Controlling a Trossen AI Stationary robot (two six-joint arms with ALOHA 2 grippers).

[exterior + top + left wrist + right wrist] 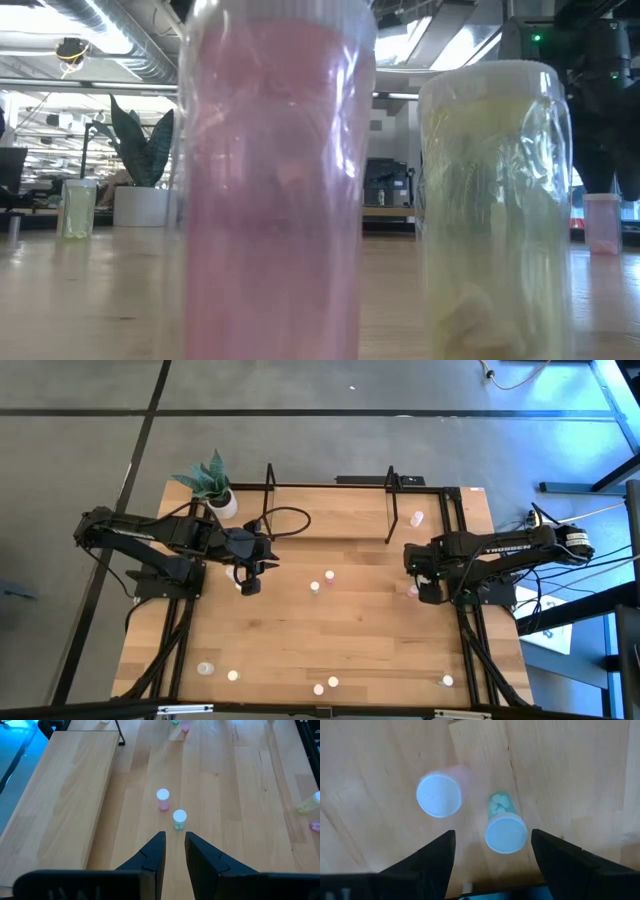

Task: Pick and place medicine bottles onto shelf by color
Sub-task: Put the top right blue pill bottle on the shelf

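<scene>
Right gripper (492, 851) hangs over the right side of the table, fingers spread wide, with a green-filled, white-capped bottle (504, 826) standing between them, touching neither; a pink bottle (440, 794) stands just beside it, outside the fingers. Left gripper (174, 851), jaws narrow and empty, sits just short of a greenish bottle (179, 819) and a second pink bottle (163, 799). The shelf (330, 510) lies at the table's far edge, close to the left gripper.
</scene>
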